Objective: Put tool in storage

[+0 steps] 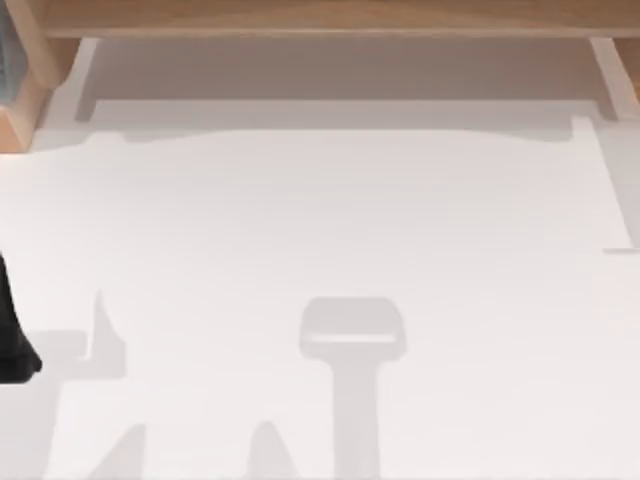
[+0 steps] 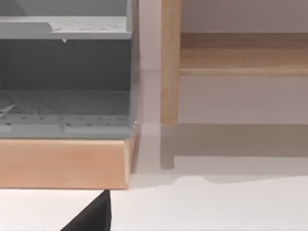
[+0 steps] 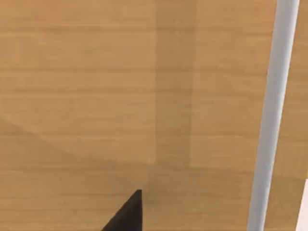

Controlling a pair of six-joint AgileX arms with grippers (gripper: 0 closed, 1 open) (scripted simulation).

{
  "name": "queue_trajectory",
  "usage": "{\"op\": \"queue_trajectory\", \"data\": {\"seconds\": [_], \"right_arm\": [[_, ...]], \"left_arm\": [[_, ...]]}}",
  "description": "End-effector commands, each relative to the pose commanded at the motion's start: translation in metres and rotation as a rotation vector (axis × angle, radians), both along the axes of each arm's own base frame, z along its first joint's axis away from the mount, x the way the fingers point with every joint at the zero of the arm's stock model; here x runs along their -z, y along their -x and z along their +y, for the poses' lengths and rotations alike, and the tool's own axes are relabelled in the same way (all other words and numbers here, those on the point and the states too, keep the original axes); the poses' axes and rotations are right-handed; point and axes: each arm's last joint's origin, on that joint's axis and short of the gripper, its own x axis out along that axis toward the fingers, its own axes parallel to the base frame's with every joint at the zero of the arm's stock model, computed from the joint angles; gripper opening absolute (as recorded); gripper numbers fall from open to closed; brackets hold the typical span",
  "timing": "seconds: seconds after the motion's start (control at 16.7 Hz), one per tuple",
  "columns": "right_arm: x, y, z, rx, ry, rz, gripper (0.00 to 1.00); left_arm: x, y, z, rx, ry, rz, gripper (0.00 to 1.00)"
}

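1. Top view is showing a white surface (image 1: 330, 220) under soft shadows, with a wooden shelf frame (image 1: 330, 18) running along the far edge.
2. Left arm (image 1: 14, 335) is sitting at the surface's left edge as a dark shape; whether its claw is spread or pressed together, I cannot tell.
3. Left wrist view is facing a grey perforated storage unit (image 2: 65, 77) on a wooden base (image 2: 65, 162).
4. Right wrist view is looking at a wooden panel (image 3: 96, 96) and a pale rod (image 3: 272, 115); the right claw's state is unclear too.
5. Where the stapler is lying, I cannot tell.
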Motion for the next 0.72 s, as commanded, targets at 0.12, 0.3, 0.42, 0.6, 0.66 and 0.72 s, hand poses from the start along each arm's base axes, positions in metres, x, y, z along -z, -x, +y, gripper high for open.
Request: {"op": "queue_trajectory", "data": {"seconds": [0.12, 0.3, 0.42, 0.6, 0.66, 0.72], "right_arm": [[0.0, 0.0, 0.0, 0.0, 0.0, 0.0, 0.47], [0.0, 0.0, 0.0, 0.0, 0.0, 0.0, 0.25], [0.0, 0.0, 0.0, 0.0, 0.0, 0.0, 0.1], [0.0, 0.0, 0.0, 0.0, 0.0, 0.0, 0.0], [0.0, 0.0, 0.0, 0.0, 0.0, 0.0, 0.0], [0.0, 0.0, 0.0, 0.0, 0.0, 0.0, 0.0]], "left_arm": [[0.0, 0.0, 0.0, 0.0, 0.0, 0.0, 1.0], [0.0, 0.0, 0.0, 0.0, 0.0, 0.0, 1.0], [0.0, 0.0, 0.0, 0.0, 0.0, 0.0, 1.0], [0.0, 0.0, 0.0, 0.0, 0.0, 0.0, 1.0], [0.0, 0.0, 0.0, 0.0, 0.0, 0.0, 1.0], [0.0, 0.0, 0.0, 0.0, 0.0, 0.0, 1.0]]}}
